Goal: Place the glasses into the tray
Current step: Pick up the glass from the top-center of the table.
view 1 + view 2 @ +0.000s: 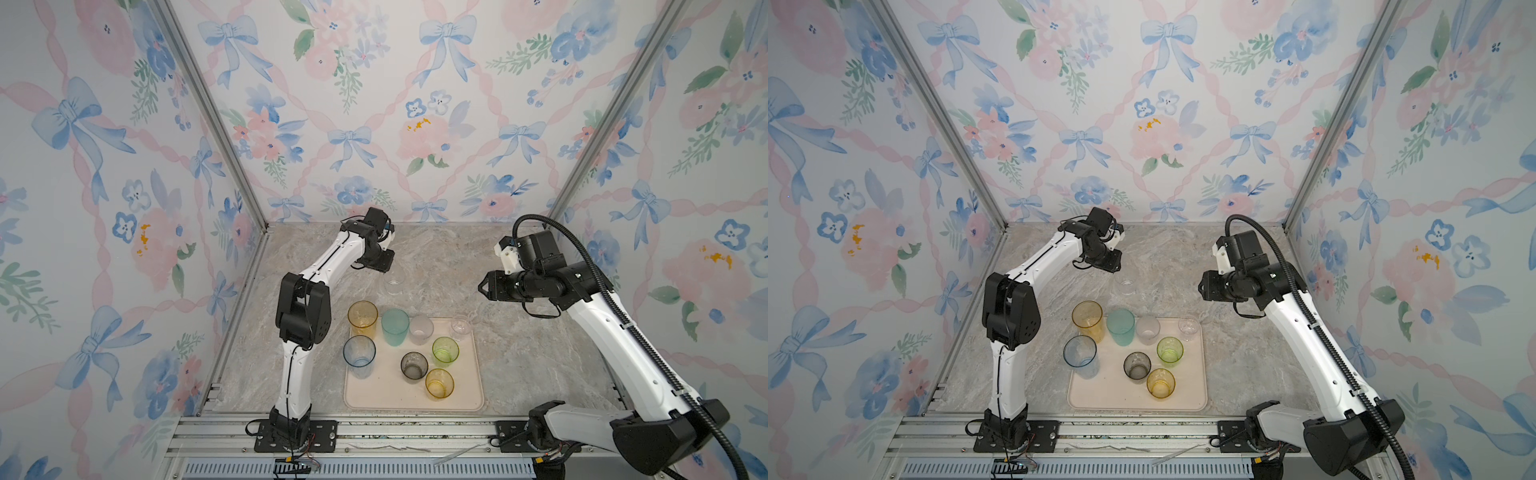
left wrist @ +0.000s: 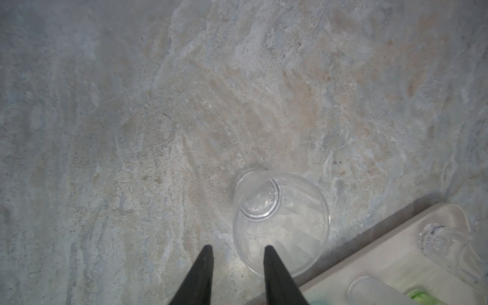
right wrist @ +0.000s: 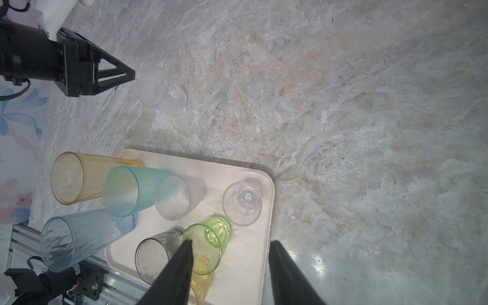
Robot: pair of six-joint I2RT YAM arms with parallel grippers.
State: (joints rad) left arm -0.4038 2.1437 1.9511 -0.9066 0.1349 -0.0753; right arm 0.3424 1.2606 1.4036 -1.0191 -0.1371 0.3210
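The beige-pink tray point(image 1: 390, 399) point(image 1: 1113, 399) holds several upright glasses: tall amber point(image 1: 363, 318), teal point(image 1: 395, 326), frosted white point(image 1: 421, 328), small clear point(image 1: 461, 325), lime green point(image 1: 445, 350), smoky grey point(image 1: 414, 365), short amber point(image 1: 439, 383) and pale blue point(image 1: 359, 355). One more clear glass point(image 1: 394, 286) point(image 2: 281, 221) point(image 3: 161, 89) stands on the table behind the tray. My left gripper point(image 1: 382, 266) point(image 2: 239, 248) point(image 3: 124, 75) hangs open just over its rim, holding nothing. My right gripper point(image 1: 482, 286) point(image 3: 231, 243) hovers open and empty above the tray's right side.
The marble-look tabletop point(image 1: 519, 353) is boxed in by floral walls on three sides. An aluminium rail point(image 1: 374, 432) with both arm bases runs along the front edge. The tall amber and pale blue glasses stand at the tray's left edge, close to the left arm.
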